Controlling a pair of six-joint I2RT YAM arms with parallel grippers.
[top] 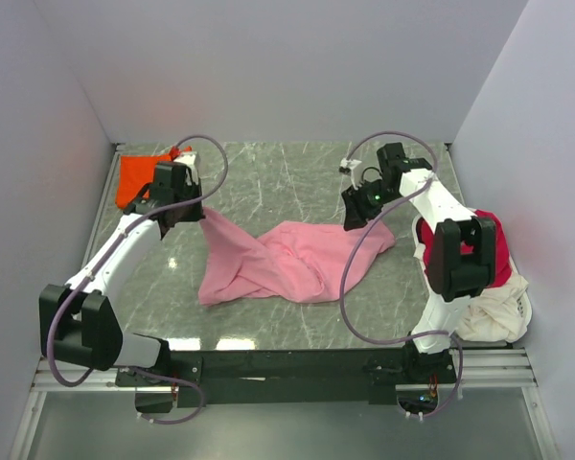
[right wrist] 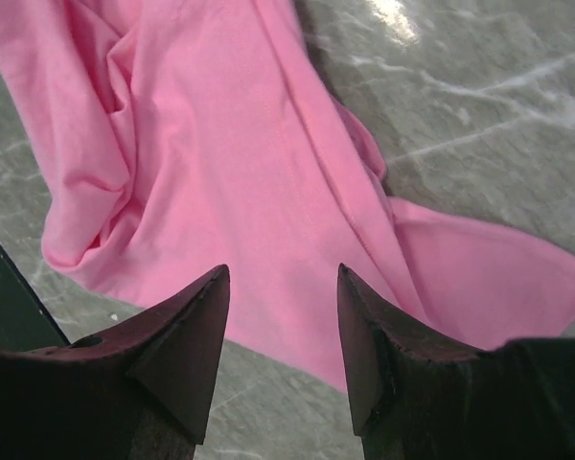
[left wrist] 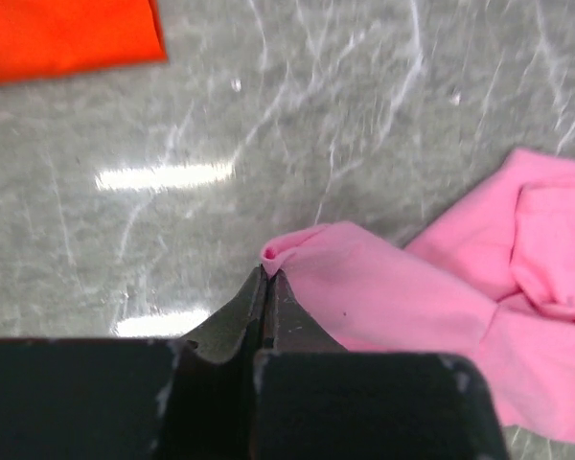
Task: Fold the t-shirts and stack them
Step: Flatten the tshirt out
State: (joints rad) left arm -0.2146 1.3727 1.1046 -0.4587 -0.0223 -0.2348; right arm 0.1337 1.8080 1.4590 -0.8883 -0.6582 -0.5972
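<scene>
A light pink t-shirt (top: 287, 261) lies crumpled across the middle of the marble table (top: 268, 182). My left gripper (top: 194, 213) is shut on the shirt's left corner, and that pinched fold (left wrist: 283, 251) pokes out just past the closed tips (left wrist: 268, 278). The pink cloth (left wrist: 479, 307) trails off to the right. My right gripper (top: 356, 218) hovers open over the shirt's right end, with pink fabric (right wrist: 268, 163) under and between its spread fingers (right wrist: 283, 273). An orange-red t-shirt (top: 139, 177) lies folded at the back left, and its edge (left wrist: 67, 38) shows in the left wrist view.
A crimson tee (top: 503, 251) and a cream one (top: 498, 311) are heaped at the right edge, behind my right arm. White walls close in the table at the back and both sides. A black rail (top: 287, 364) carries the arm bases at the near edge.
</scene>
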